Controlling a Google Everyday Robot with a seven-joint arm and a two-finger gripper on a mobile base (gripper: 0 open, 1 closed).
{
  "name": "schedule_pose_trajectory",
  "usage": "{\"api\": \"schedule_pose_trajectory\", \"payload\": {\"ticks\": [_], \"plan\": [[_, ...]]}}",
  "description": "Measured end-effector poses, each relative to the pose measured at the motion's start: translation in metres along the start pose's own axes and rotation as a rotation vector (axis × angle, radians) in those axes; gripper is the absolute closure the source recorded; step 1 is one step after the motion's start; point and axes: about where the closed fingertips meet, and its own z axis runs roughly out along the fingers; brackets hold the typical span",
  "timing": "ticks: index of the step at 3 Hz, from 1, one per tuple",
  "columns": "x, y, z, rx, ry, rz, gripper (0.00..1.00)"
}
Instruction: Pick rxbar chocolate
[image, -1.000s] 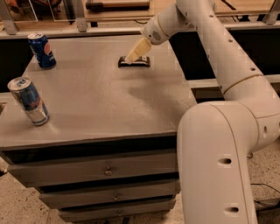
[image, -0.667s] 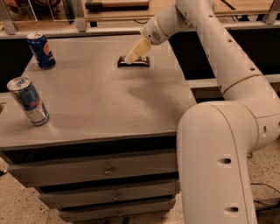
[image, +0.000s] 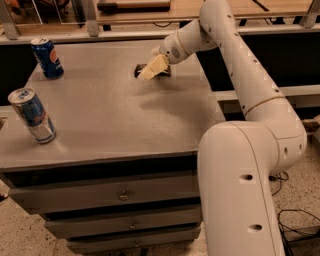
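Closing in on the rxbar chocolate (image: 139, 70): flat and dark on the grey table top (image: 110, 115), toward the far edge and right of centre. Crossed over its middle by the gripper (image: 152, 68), low over the wrapper and perhaps touching it, with dark ends showing on either side. Impossible to tell whether spread wide, narrowed, or clamped on the bar.

Looks like the grasp step: no lift yet, bar apparently down on the surface. Next, probably: make sure of a firm pinch across the bar's short width, then raise straight up and slowly, since a thin slick wrapper slips easily. No call to go near the far can (image: 47, 58) at the back left corner or the near can (image: 32, 115) by the left front edge, both upright and well apart from the bar.
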Motion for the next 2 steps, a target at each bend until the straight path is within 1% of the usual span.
{"api": "schedule_pose_trajectory", "payload": {"ticks": [1,2], "plan": [[0.000,0.000,0.000,0.000,0.000,0.000,0.00],[0.018,0.005,0.015,-0.040,0.079,0.016,0.00]]}}
